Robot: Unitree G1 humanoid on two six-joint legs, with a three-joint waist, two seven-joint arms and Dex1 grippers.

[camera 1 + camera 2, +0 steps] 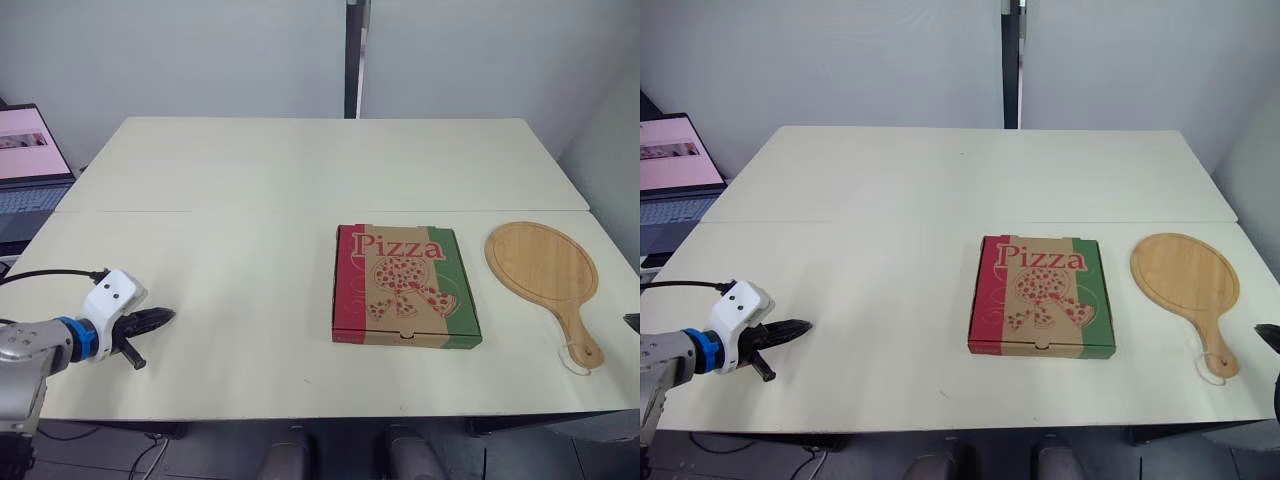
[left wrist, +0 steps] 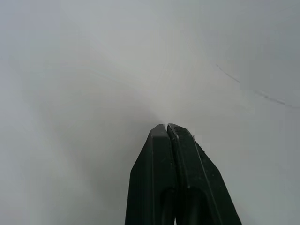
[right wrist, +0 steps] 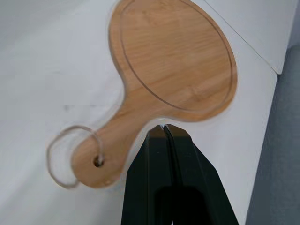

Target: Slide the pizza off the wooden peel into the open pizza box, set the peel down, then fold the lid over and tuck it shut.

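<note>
Right wrist view: right tool [image 3: 164, 127] closed, empty, aimed at bare peel [image 3: 173, 61]; left tool [image 2: 167, 125] closed too; box [image 1: 405, 287] lid looks down, so verify the front tuck.

The table [image 1: 250, 200] has a smooth, matt, off-white top. On its near right side, the pizza box [image 1: 405, 287] is brown cardboard with a dull printed lid. To the right of the box, the peel [image 1: 541, 262] is pale wood, smooth and finely grained, with a thin pale cord [image 3: 49, 159] looped through its handle. The left gripper [image 1: 165, 317] has fingers [image 2: 154, 178] of matt black plastic, faintly speckled, behind which sits a glossy white plastic casing [image 1: 112, 297].
</note>
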